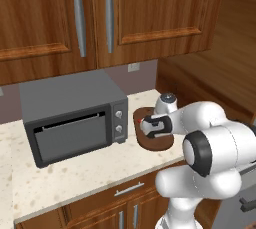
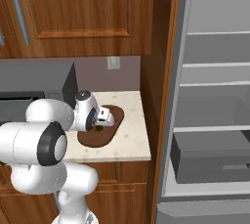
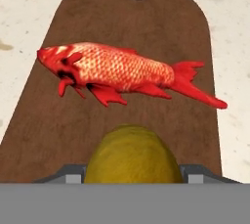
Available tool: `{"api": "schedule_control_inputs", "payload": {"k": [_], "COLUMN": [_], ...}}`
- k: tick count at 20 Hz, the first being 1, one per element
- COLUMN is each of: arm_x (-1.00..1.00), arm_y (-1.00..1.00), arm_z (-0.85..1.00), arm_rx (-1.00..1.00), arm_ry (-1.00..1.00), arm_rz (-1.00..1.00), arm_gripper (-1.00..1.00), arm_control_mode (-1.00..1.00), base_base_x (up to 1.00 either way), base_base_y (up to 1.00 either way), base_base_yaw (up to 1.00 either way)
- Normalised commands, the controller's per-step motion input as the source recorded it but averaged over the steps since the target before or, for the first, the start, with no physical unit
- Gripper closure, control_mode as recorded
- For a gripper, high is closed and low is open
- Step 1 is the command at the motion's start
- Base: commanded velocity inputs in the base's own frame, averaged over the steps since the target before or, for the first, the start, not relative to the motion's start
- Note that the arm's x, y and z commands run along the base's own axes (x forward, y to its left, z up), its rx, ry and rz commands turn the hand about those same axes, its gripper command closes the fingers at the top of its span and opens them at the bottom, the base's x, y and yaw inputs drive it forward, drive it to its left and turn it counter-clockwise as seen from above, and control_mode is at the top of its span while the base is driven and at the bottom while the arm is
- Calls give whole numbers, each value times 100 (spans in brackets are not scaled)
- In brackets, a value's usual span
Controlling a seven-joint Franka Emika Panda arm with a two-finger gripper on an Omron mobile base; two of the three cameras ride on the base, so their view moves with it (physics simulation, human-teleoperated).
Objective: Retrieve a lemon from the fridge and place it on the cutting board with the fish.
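Lemon nearest my hand camera, clamped between jaws part-closed round its middle, hovering over cutting board just short of fish. I judge it light, firm, rolls easily.

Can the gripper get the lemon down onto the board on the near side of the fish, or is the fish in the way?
Probably yes. The gripper, shut on the lemon, hangs over bare wood of the cutting board, and the fish lies across the board farther on, apart from the lemon.
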Motion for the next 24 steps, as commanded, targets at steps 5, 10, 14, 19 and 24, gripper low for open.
{"api": "schedule_control_inputs", "payload": {"k": [5,10,14,19,24], "arm_x": [11,8,3,1,0], "arm_y": [0,0,0,0,1], "arm_z": [-3,-2,0,0,4], "arm_rx": [0,0,0,0,-1], "arm_ry": [0,0,0,0,0], "arm_rz": [1,1,0,0,-1], "arm_gripper": [100,-100,-100,-100,-100], "arm_control_mode": [-100,-100,-100,-100,-100], "base_base_x": [0,0,0,0,0], "base_base_y": [0,0,0,0,0], "base_base_yaw": [0,0,0,0,0]}}
